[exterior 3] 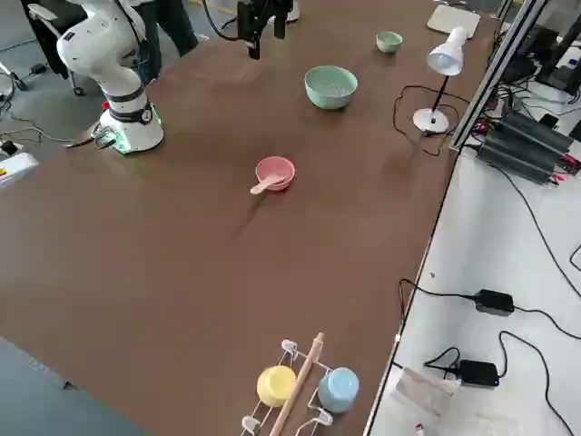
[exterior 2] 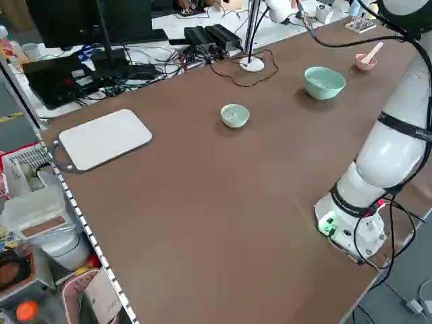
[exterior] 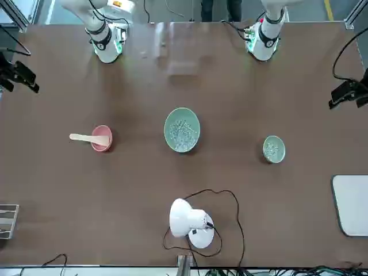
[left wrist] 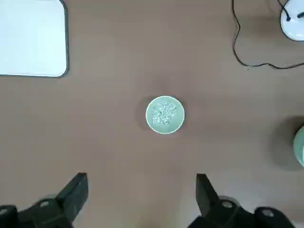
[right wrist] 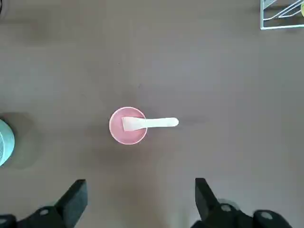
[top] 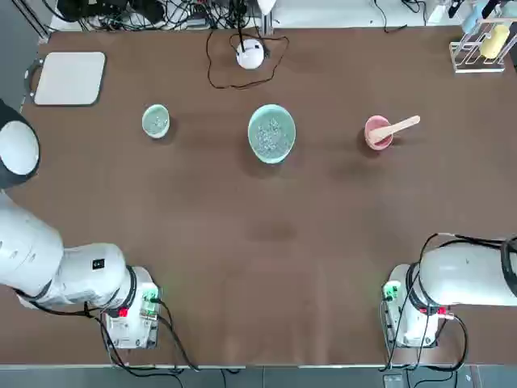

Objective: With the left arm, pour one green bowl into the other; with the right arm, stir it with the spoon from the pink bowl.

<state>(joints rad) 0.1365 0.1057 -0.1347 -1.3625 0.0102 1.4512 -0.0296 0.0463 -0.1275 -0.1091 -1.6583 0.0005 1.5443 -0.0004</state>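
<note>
Three bowls on the table: one small mint-green bowl (top: 155,121) ahead of the left gripper (left wrist: 141,199), one large teal-green bowl (top: 271,133) between the two grippers' lines, one pink bowl (top: 377,133) ahead of the right gripper (right wrist: 141,202). One wooden spoon (top: 397,128), in the pink bowl. Also one desk lamp (top: 250,53), one white board (top: 70,78), one wire rack (top: 482,44), two robot arms.

You've got a mint-green small bowl (top: 155,120), a teal-green big bowl (top: 271,133) speckled white inside, a pink bowl (top: 377,132) — pale wooden spoon (top: 397,127) — on a brown table (top: 258,234).
</note>
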